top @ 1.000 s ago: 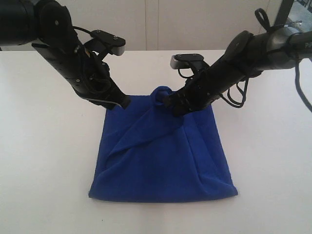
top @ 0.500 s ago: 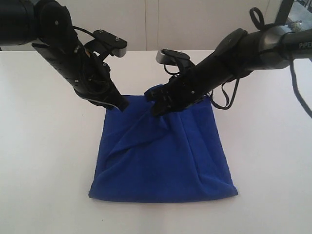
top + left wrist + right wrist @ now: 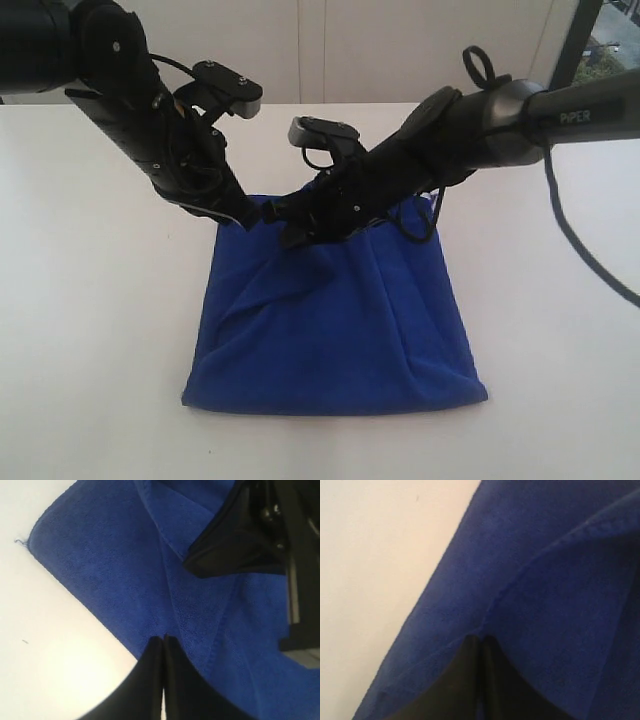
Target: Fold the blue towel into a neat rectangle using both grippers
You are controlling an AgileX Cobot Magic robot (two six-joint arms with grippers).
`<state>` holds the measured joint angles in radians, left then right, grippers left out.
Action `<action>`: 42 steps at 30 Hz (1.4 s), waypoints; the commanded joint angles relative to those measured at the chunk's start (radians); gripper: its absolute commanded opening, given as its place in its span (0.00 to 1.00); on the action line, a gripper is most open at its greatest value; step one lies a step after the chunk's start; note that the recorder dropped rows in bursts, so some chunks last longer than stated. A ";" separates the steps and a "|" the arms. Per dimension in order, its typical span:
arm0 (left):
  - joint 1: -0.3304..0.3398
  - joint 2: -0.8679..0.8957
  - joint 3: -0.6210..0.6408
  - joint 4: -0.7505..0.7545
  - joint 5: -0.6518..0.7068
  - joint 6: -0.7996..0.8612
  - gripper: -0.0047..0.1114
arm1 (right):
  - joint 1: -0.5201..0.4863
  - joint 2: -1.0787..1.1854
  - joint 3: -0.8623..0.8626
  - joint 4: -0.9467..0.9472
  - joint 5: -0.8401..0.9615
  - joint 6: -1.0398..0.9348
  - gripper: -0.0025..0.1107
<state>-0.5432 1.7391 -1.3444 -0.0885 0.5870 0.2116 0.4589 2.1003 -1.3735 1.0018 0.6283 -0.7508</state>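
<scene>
Towel (image 3: 340, 330) lies rumpled on the white table (image 3: 90, 330), with its far edge gathered up under both arms. The left gripper (image 3: 252, 213) hovers above the far left corner, its jaws pressed together. The right gripper (image 3: 289, 233), just beside it, is closed on a raised fold of that same edge.

The things are carried by a plain white desk (image 3: 90, 330). The blue towel (image 3: 340, 330) is laid on it near the middle, doubled over, creased diagonally.
</scene>
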 commanded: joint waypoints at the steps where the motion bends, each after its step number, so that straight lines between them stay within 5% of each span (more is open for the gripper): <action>1: 0.003 -0.004 0.007 -0.007 0.007 -0.007 0.04 | 0.000 0.015 -0.001 0.017 -0.006 -0.006 0.02; 6: 0.003 -0.004 0.007 -0.007 0.007 -0.010 0.04 | 0.000 0.015 -0.001 0.024 -0.006 0.033 0.04; 18: 0.022 -0.005 0.007 0.017 0.008 -0.146 0.04 | -0.041 -0.046 -0.001 -0.033 -0.006 0.108 0.34; 33: 0.022 -0.004 0.007 0.025 -0.047 -0.164 0.04 | -0.222 -0.115 -0.011 -0.203 -0.146 0.314 0.35; 42: 0.022 -0.004 0.007 0.025 -0.116 -0.196 0.04 | -0.240 0.045 -0.222 -0.248 -0.114 0.319 0.36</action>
<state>-0.5227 1.7391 -1.3444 -0.0585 0.4653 0.0282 0.2222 2.0962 -1.5348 0.7815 0.5101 -0.4333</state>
